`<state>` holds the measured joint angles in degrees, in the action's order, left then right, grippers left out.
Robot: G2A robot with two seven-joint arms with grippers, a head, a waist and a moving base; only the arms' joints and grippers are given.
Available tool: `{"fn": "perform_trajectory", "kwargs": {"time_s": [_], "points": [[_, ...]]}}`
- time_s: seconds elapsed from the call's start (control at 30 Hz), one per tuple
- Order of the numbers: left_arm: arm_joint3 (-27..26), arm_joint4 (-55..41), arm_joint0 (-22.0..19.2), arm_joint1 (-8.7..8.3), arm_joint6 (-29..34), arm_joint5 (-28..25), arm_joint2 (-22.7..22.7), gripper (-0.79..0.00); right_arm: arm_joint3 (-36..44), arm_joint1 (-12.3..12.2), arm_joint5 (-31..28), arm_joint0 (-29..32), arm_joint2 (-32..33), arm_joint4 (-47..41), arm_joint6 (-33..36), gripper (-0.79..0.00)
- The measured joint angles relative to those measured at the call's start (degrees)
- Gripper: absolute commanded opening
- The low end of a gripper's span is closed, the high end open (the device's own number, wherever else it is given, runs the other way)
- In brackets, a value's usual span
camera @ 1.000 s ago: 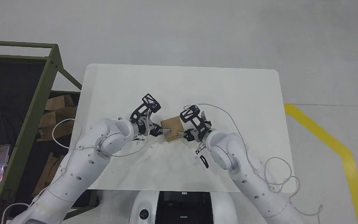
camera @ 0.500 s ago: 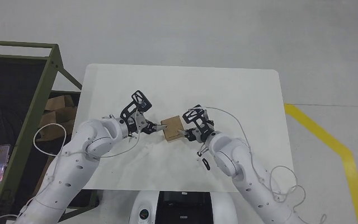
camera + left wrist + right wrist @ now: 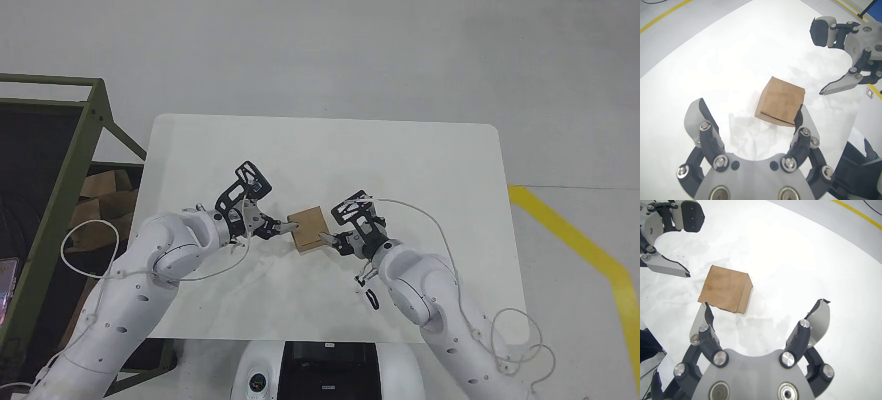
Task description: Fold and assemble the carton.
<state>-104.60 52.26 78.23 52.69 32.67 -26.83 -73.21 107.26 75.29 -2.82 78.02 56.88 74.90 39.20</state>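
Observation:
A small brown carton (image 3: 308, 229) stands folded into a closed box on the white table (image 3: 420, 160), between my two grippers. My left gripper (image 3: 272, 229) is just to its left, open, with nothing held. In the left wrist view the carton (image 3: 780, 102) lies past the left gripper (image 3: 751, 113), and one fingertip (image 3: 800, 115) overlaps its near corner. My right gripper (image 3: 337, 240) is open at the carton's right side. In the right wrist view the carton (image 3: 725, 289) sits ahead of the right gripper (image 3: 762, 306), close to one fingertip (image 3: 705, 308).
A green-framed bin (image 3: 90, 110) with flat cardboard pieces (image 3: 100, 205) stands off the table's left edge. A yellow floor line (image 3: 570, 235) runs to the right. The table's far half and right side are bare white surface.
Both grippers have drawn back from the carton, the left to the left and the right slightly rightward. The carton now stands free and has stayed in the same place.

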Motion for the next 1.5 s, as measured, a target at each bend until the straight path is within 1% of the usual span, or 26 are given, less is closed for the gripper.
{"fn": "perform_trajectory", "kwargs": {"time_s": [0.07,0.13,0.17,0.27,0.37,0.5,0.6,0.7,0.8,0.9,1.03,1.13,1.5], "points": [[-0.15,0.72,-0.11,0.1,-0.62,0.74,0.0,0.0,0.0,0.0,0.0,0.0,0.0,0.0,0.0,0.0],[-0.29,3.22,-0.01,0.49,-3.16,4.12,1.12,0.0,0.0,0.0,0.0,0.0,0.0,0.0,0.0,0.0],[0.18,3.29,-0.04,0.63,-4.49,4.85,1.53,0.0,0.0,0.0,0.0,0.0,0.0,0.0,0.0,0.0],[2.59,1.16,-0.01,0.79,-8.74,1.97,1.64,0.0,-0.04,-0.01,-0.17,0.15,0.03,-0.14,-0.42,0.0],[4.36,3.17,1.09,0.76,-14.77,-1.85,1.31,0.0,-0.29,-0.12,-1.03,0.66,0.64,-0.53,-1.96,0.0],[5.15,9.91,4.05,0.33,-25.36,-7.56,-0.2,0.0,-0.38,-0.22,-0.9,1.2,1.55,-0.88,-3.35,0.0],[5.53,14.99,6.51,0.04,-33.22,-9.7,-1.56,0.0,-0.4,-0.25,-0.15,1.7,2.26,-1.18,-4.87,0.0],[6.21,20.11,8.74,-0.06,-40.31,-9.03,-2.14,0.0,-0.23,-0.28,0.85,2.39,3.0,-1.4,-6.62,0.0],[7.32,24.6,10.82,0.03,-46.7,-7.57,-1.43,0.0,0.22,-0.37,1.36,3.32,3.82,-1.53,-8.47,0.0],[9.11,27.12,11.72,0.28,-50.81,-6.1,-0.2,0.0,0.73,-0.49,1.26,4.23,4.45,-1.43,-9.64,0.0],[11.35,30.14,10.99,0.82,-52.42,-3.58,2.22,0.0,1.13,-0.58,0.97,4.86,4.84,-1.27,-10.28,0.0],[13.26,31.27,9.55,1.35,-52.5,-2.87,4.46,0.0,1.31,-0.61,0.84,5.08,4.92,-1.12,-10.46,0.0],[22.09,28.28,1.75,3.29,-51.34,-5.7,9.8,0.0,1.58,-0.62,0.83,5.42,4.95,-0.65,-10.74,0.0]]}}
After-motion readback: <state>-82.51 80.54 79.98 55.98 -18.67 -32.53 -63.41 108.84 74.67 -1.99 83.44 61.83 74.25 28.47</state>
